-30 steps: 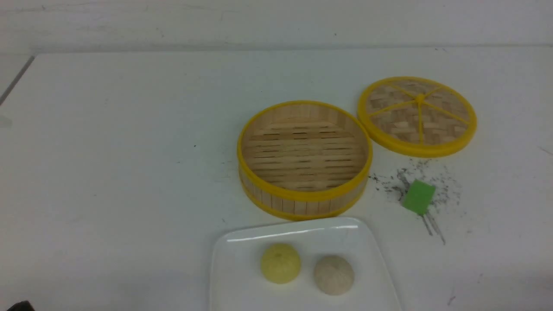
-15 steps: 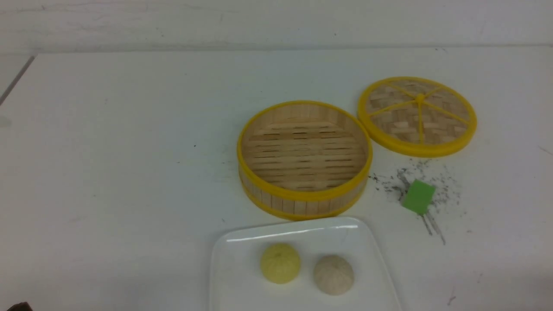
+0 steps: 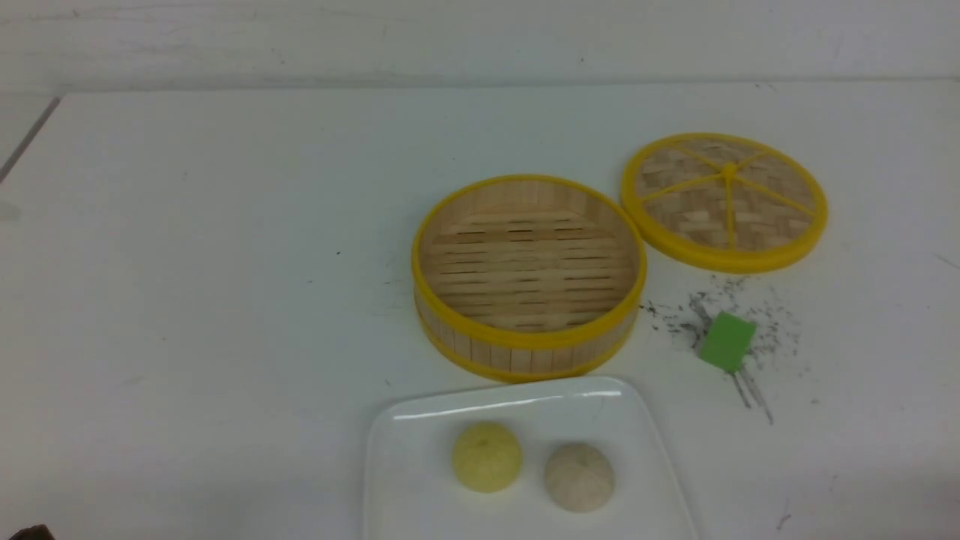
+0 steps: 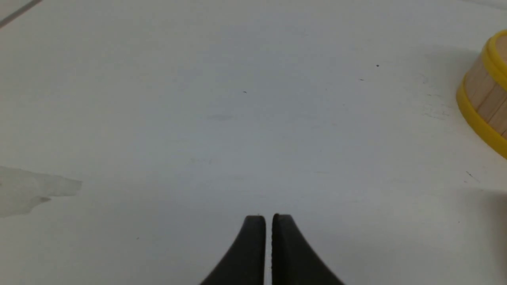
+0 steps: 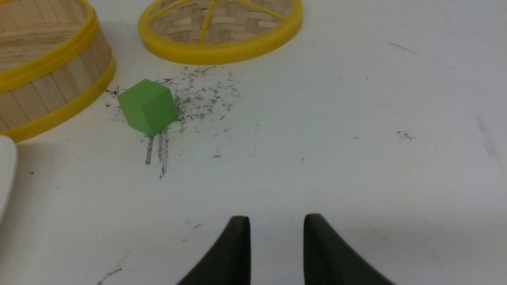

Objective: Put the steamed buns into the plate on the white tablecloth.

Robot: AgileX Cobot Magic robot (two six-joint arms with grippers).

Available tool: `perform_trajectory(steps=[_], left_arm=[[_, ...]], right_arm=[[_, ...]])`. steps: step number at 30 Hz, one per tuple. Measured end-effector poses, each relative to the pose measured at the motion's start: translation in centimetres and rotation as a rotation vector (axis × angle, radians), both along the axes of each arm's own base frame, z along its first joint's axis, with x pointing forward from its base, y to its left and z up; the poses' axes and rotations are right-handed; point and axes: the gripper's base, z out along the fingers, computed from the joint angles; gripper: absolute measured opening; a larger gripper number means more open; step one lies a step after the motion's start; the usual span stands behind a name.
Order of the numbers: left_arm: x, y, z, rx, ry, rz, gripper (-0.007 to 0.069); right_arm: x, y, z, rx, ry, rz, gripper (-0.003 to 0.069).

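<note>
Two steamed buns lie side by side in the white square plate (image 3: 420, 427) at the near edge of the white tablecloth (image 3: 225, 262): a pale yellow bun (image 3: 487, 456) and a beige bun (image 3: 579, 477). The plate's edge (image 5: 6, 166) also shows in the right wrist view. My left gripper (image 4: 268, 217) hovers over bare cloth to the left of the steamer, fingers almost touching, with nothing between them. My right gripper (image 5: 276, 218) hangs over bare cloth, on the near side of the green block, its fingers apart and empty. Neither gripper is near the buns.
An empty bamboo steamer (image 3: 529, 274) stands just behind the plate. Its woven lid (image 3: 724, 201) lies flat at the back right. A small green block (image 3: 726, 342) sits among dark specks to the right of the steamer. A dark corner of my left arm (image 3: 30, 533) pokes in bottom left.
The dark piece at the bottom left corner of the front view has slipped a little further out of the picture. Buns, plate, steamer and lid have not moved.
</note>
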Motion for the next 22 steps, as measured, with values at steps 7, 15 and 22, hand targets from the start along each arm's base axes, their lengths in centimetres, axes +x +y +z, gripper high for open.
perform_trajectory(steps=[7,15,22], left_arm=[[0.00,0.03,0.00,0.008,0.000,0.001,0.0062],[0.00,0.14,0.01,0.042,0.000,0.003,0.0073],[0.00,0.15,0.01,0.046,0.000,0.003,0.0073]], right_arm=[[0.00,0.00,0.00,0.000,0.000,0.000,0.0229],[0.00,0.00,0.00,0.000,0.000,0.000,0.0236],[0.00,0.00,0.00,0.000,0.000,0.000,0.0238]])
